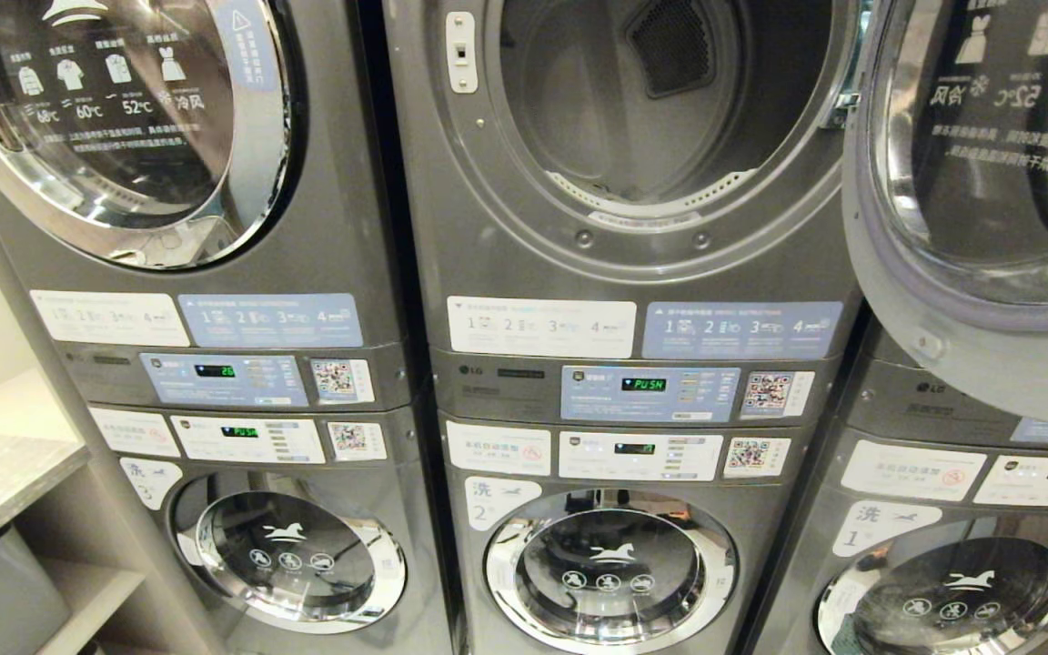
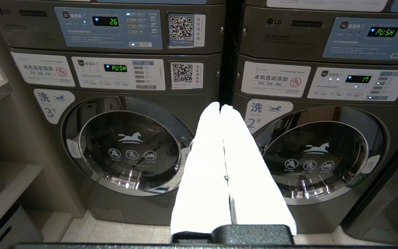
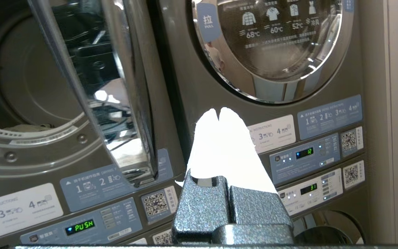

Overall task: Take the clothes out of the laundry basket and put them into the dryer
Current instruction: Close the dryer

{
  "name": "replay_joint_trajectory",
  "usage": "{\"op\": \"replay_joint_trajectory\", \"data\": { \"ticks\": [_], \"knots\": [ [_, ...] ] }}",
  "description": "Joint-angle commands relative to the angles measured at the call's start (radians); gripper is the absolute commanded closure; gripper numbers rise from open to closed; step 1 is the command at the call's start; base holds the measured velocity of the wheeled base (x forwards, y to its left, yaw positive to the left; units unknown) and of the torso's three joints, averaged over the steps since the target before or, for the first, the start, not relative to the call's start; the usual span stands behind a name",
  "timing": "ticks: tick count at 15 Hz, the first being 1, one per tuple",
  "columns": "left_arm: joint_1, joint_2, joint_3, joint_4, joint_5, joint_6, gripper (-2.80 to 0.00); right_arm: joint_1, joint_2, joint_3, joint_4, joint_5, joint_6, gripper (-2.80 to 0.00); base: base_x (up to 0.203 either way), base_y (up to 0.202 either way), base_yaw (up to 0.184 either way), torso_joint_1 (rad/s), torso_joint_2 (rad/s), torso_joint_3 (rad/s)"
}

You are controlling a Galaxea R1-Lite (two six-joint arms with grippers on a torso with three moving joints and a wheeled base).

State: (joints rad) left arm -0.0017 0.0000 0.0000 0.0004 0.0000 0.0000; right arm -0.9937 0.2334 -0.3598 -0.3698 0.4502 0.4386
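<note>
Looking at the dark grey LG dryer with the green PUSH display [image 1: 644, 384] and finding its big round chrome-rimmed glass door [image 1: 988, 182] swung wide open, with the drum looking ready for filling. Not finding the grey-blue denim clothes or the green plastic laundry basket with round holes in any view, so guessing that fetching comes next. Doing that well probably means turning down and away from the machines, opening the jaws wide before reaching in, grabbing a thick fold of cloth instead of a thin edge, and keeping clear of the open door on the way. Holding the right gripper [image 3: 219, 112] up high and fairly level, jaws pressed tight together and gripping nothing. Pointing those shut jaws at the strip of grey metal just past the door's edge, with the open drum off to one side of them, beyond the door. Keeping the left gripper [image 2: 220, 105] parked lower down, jaws shut and empty too, aiming between two dark grey washers with white horse logos [image 2: 130, 138].
</note>
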Motion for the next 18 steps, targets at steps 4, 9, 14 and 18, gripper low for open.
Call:
{"op": "replay_joint_trajectory", "data": {
  "ticks": [4,9,14,18],
  "knots": [
    [0.000,0.000,0.000,0.001,0.000,0.000,0.00,0.087,0.208,-0.066,-0.007,-0.001,-0.038,0.00,0.000,0.000,0.000,0.000,0.00,0.000],
    [0.000,0.000,0.000,0.001,0.000,0.000,0.00,0.478,0.315,-0.125,-0.046,-0.100,-0.117,0.00,0.000,0.000,0.000,0.000,0.00,0.000],
    [0.000,0.000,0.000,0.000,0.000,0.000,0.00,0.927,0.309,-0.158,-0.055,-0.192,-0.226,0.00,0.000,0.000,0.000,0.000,0.00,0.000],
    [0.000,0.000,0.000,0.000,0.000,0.000,0.00,1.302,0.363,-0.192,-0.043,-0.182,-0.354,0.00,0.000,0.000,0.000,0.000,0.00,0.000]
  ]
}}
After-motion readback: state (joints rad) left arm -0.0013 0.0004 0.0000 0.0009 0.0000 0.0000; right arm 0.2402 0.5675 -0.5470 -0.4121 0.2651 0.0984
